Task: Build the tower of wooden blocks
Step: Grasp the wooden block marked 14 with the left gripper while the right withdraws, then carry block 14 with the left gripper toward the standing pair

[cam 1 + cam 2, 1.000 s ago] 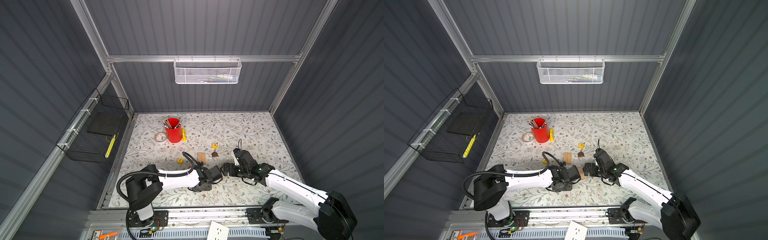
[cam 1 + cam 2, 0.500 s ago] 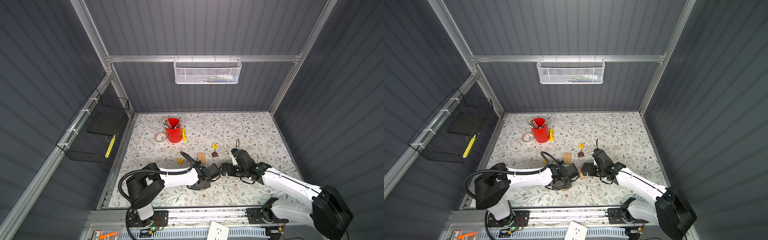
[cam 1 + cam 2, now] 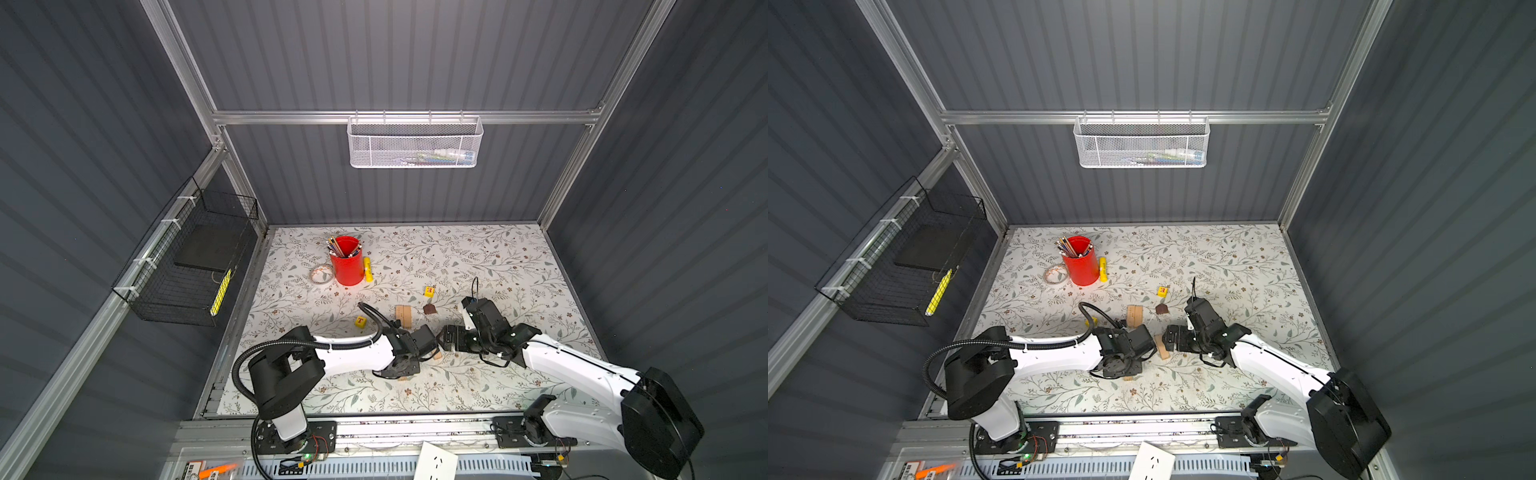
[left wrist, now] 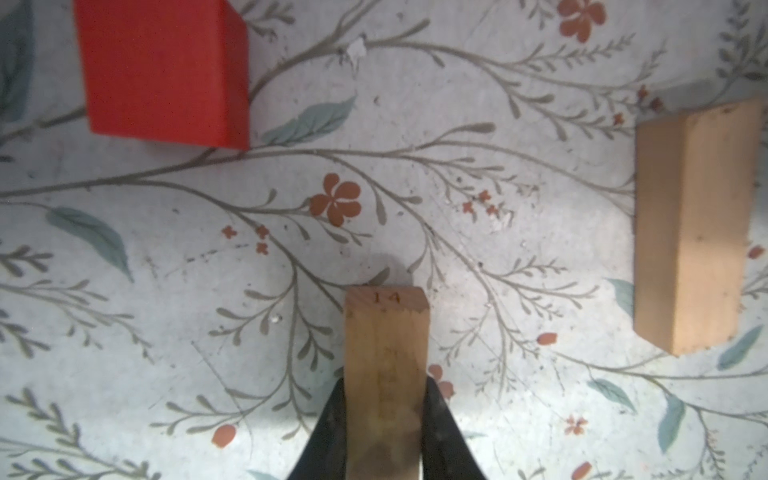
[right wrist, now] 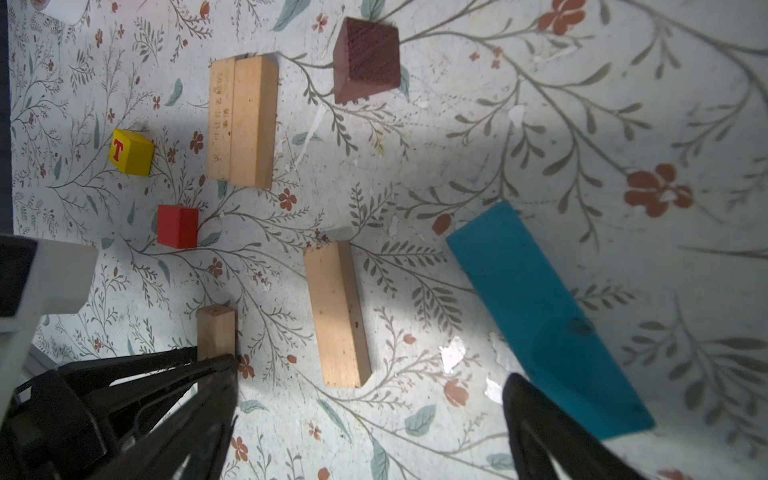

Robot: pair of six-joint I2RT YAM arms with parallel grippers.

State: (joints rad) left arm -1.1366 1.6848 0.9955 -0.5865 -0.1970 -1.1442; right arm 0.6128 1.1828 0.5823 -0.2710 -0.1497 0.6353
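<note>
Tan plank (image 4: 386, 332) clamped in left gripper (image 4: 384, 384), table front. Right gripper (image 3: 448, 338) at its 2 o'clock, jaws spread, empty, over blue plank (image 5: 540, 311). Grippers close: lift may clash, or plank slips. Plank pair (image 3: 405, 316) unstacked, 12 o'clock.

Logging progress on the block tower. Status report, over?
Left tool shut on numbered tan wooden plank. Right tool open, empty, near blue wooden plank. Nothing stacked yet. Red wooden cube nearby, apart.
</note>
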